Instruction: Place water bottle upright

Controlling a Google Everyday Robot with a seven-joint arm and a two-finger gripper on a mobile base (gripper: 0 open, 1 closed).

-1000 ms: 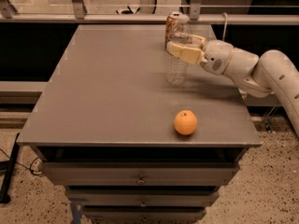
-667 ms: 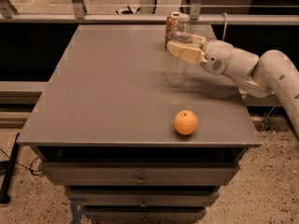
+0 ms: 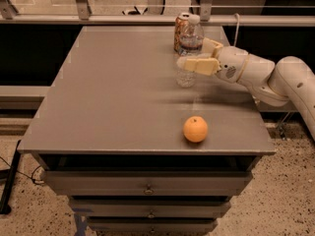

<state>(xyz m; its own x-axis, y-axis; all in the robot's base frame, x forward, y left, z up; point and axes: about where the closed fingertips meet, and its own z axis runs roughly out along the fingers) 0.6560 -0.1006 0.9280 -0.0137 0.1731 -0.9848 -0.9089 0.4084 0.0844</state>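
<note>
Clear plastic is seen upright: the water bottle (image 3: pixel 190 36) stands at the table's (image 3: pixel 113 92) far right, beside a soda can (image 3: pixel 178 33), surrounded mid-height by the open gripper (image 3: pixel 193 54) fingers (image 3: pixel 199 65). Only withdrawal appears left.

Dim warm light, soft shadows, claw (image 3: pixel 193 54) at water bottle (image 3: pixel 190 33) seemingly brightest

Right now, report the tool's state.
Tool: open around the small clear ribbed plastic water bottle, which stands upright at the far right of the grey table.
</note>
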